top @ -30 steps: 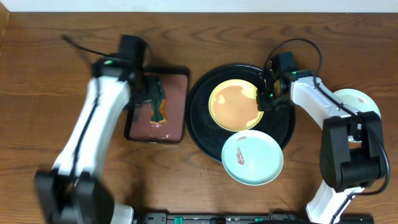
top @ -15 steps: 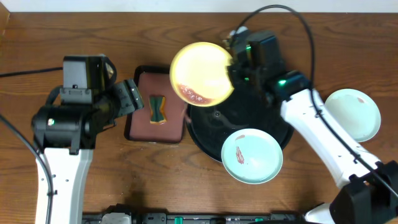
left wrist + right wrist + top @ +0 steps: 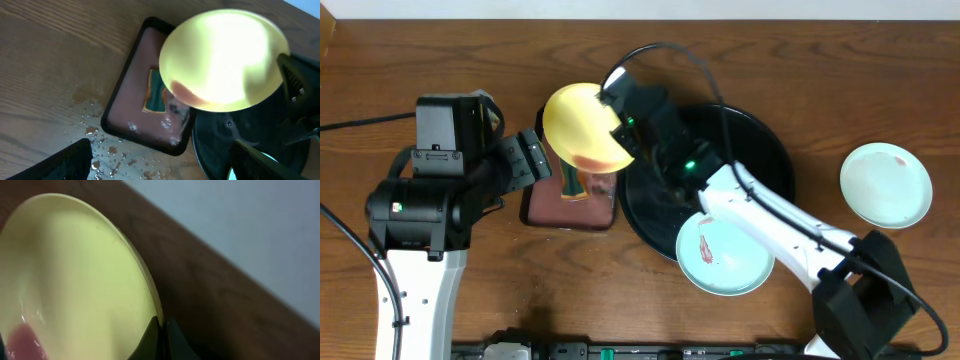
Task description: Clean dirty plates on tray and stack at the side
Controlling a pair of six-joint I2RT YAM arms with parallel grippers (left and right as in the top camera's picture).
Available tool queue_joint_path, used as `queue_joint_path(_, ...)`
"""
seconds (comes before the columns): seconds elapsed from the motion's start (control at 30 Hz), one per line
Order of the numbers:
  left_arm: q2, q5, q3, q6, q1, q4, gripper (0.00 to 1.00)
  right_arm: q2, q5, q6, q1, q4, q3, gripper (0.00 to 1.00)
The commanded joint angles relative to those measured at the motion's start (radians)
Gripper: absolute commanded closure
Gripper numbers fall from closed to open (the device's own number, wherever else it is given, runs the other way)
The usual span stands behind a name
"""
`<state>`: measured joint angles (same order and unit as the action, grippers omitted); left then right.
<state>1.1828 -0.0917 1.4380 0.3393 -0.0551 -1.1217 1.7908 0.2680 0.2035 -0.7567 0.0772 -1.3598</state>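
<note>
My right gripper (image 3: 620, 125) is shut on the rim of the pale yellow plate (image 3: 578, 127) and holds it tilted in the air over the reddish-brown tray; a red-brown smear sits at its lower edge. It fills the left half of the right wrist view (image 3: 70, 280) and shows in the left wrist view (image 3: 222, 57). One mint-blue plate (image 3: 725, 253) with a red smear rests on the front rim of the black round tray (image 3: 760, 150). A second mint-blue plate (image 3: 886, 184) lies on the tabletop at the right. My left gripper (image 3: 525, 160) is open and empty, left of the reddish-brown tray.
The reddish-brown rectangular tray (image 3: 550, 205) holds a green and yellow sponge (image 3: 578, 183), also in the left wrist view (image 3: 156, 92). Water droplets (image 3: 107, 150) wet the wood in front of it. A black cable (image 3: 350, 122) runs off to the left.
My right arm has carried the yellow plate further left, from the black tray's edge to over the reddish-brown tray. My left arm has risen and moved aside.
</note>
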Motion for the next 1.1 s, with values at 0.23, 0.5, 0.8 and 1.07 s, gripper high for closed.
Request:
queue_joint_path(0.23, 0.000, 0.002, 0.013, -0.006, 0.005, -0.003, 0.11, -0.013, 0.401, 0.299, -0.144, -0.124, -0.011, 0.99)
queue_joint_path(0.5, 0.000, 0.002, 0.013, -0.006, 0.005, -0.003, 0.11, -0.013, 0.469, 0.356, -0.192, -0.186, -0.011, 0.99)
queue_joint_path(0.8, 0.000, 0.002, 0.012, -0.006, 0.005, -0.003, 0.11, -0.013, 0.484, 0.367, -0.193, -0.208, -0.011, 0.99)
queue_joint_path(1.07, 0.000, 0.002, 0.012, -0.006, 0.005, -0.003, 0.10, -0.013, 0.484, 0.389, -0.193, -0.209, -0.011, 0.99)
